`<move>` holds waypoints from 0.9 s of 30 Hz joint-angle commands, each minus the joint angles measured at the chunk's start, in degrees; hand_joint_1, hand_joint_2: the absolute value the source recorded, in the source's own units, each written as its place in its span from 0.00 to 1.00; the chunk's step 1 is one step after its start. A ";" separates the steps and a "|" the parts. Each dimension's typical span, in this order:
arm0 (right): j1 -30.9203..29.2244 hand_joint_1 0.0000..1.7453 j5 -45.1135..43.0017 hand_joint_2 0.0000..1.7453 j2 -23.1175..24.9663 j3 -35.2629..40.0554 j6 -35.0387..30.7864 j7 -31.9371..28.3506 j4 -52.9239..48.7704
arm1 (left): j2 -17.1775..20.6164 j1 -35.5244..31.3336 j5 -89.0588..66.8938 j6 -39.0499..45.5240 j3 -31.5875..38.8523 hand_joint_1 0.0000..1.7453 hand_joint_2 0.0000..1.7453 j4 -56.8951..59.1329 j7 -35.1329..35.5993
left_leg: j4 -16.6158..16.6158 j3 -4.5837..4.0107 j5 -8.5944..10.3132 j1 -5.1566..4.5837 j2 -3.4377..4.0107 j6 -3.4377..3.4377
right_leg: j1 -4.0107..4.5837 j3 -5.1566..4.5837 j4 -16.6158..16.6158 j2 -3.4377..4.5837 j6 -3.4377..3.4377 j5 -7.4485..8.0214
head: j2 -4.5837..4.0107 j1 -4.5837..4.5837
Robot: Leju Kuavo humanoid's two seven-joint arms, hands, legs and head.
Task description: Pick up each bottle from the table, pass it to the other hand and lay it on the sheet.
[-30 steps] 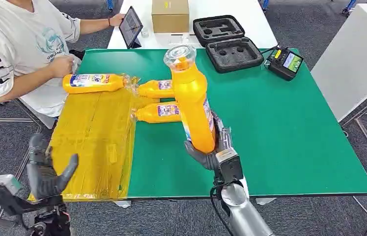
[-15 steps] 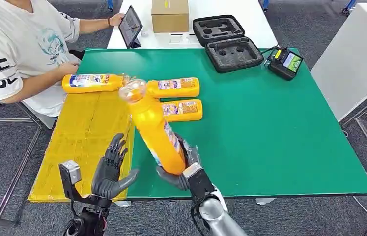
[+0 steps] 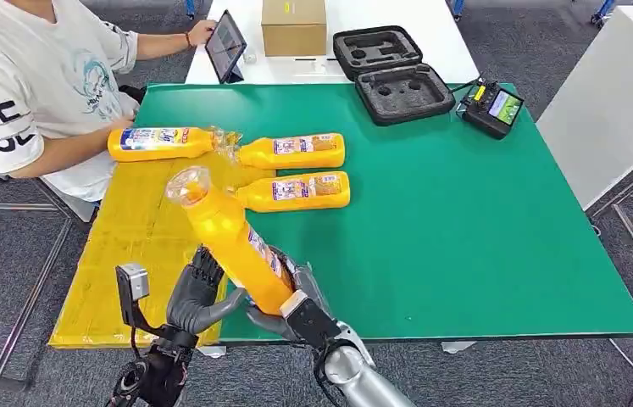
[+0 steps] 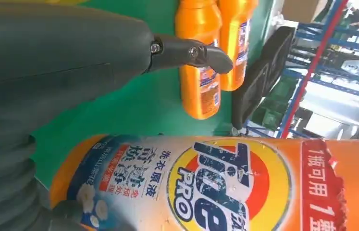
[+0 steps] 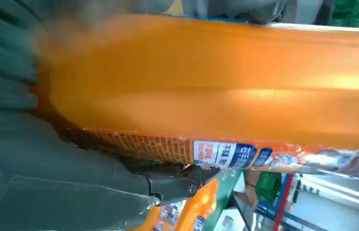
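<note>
At the upper left of the head view a seated person in a white T-shirt (image 3: 24, 85) rested a forearm beside the tall orange plastic detergent bottle with a clear cap (image 3: 160, 142) that lay on its side across the far edge of the crinkled yellow plastic sheet (image 3: 147, 246), which suggests one bottle had been delivered. Lower down, you had the left hand (image 3: 198, 292) at the base of the tilted orange detergent bottle (image 3: 228, 242), fingers spread and cupped along its side; I could not tell whether they had clamped on it. Just to the right, the right hand (image 3: 291, 307) gripped that same bottle from beneath near its bottom, so the cap leaned toward the upper left, over the sheet; that looks like the handover, with the neck aimed where it must be laid. Just left of centre, two more orange bottles (image 3: 294, 151) (image 3: 296, 191) lay side by side on the green table top (image 3: 465, 220), caps toward the sheet, probably waiting their turn. At the upper right an open black foam-lined case (image 3: 393, 72) sat clear of the work.
</note>
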 commanded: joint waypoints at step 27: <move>-1.05 1.00 27.17 1.00 2.82 -7.32 -23.57 8.54 7.24 | 1.82 -3.70 4.97 -1.91 -3.86 0.00 1.00 6.11 4.60 | -0.03 0.37 -0.15 0.05 -0.18 -0.09 | 0.04 0.40 -0.02 -0.09 -0.08 -0.19 | 0.00 0.00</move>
